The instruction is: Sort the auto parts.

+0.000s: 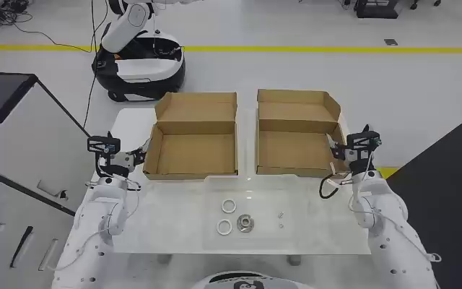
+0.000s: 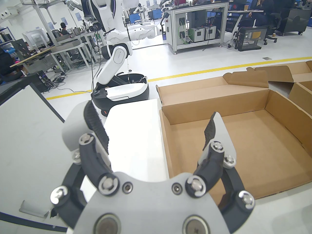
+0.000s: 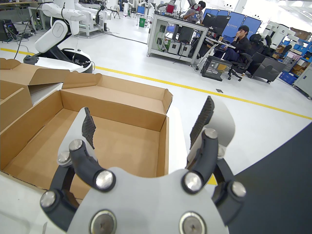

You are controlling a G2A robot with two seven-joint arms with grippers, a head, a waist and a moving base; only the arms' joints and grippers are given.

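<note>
- The left gripper [image 2: 154, 126] is seen released, its jaws spread wide with nothing between them; it is held just beside the outer side wall of the left cardboard box [image 1: 191, 153], near that box's front corner.
- In the left wrist view, one finger is set against the white table [image 1: 173, 211] and the other against the brown floor of the left cardboard box.
- The right gripper [image 3: 146, 120] is likewise released, jaws apart and nothing held; it is placed just beside the outer side wall of the right cardboard box [image 1: 292, 150].
- Both boxes are stood side by side at the far part of the table, lids folded back, with a narrow gap left between them.
- The auto parts are laid on the table in front of the boxes, between the two arms and well apart from both grippers.
- A farther white ring [image 1: 229, 205] is laid flat closest to the boxes.
- A nearer white ring [image 1: 224, 227] is laid just beside a round metal part [image 1: 244, 222]; whether they touch cannot be told.
- Two small metal pieces [image 1: 280, 214] are placed to the right of the round metal part; they are too small to be identified.
- Another white robot [image 1: 141, 58] is stood on the floor beyond the table, in front of a yellow floor line [image 1: 303, 49].
</note>
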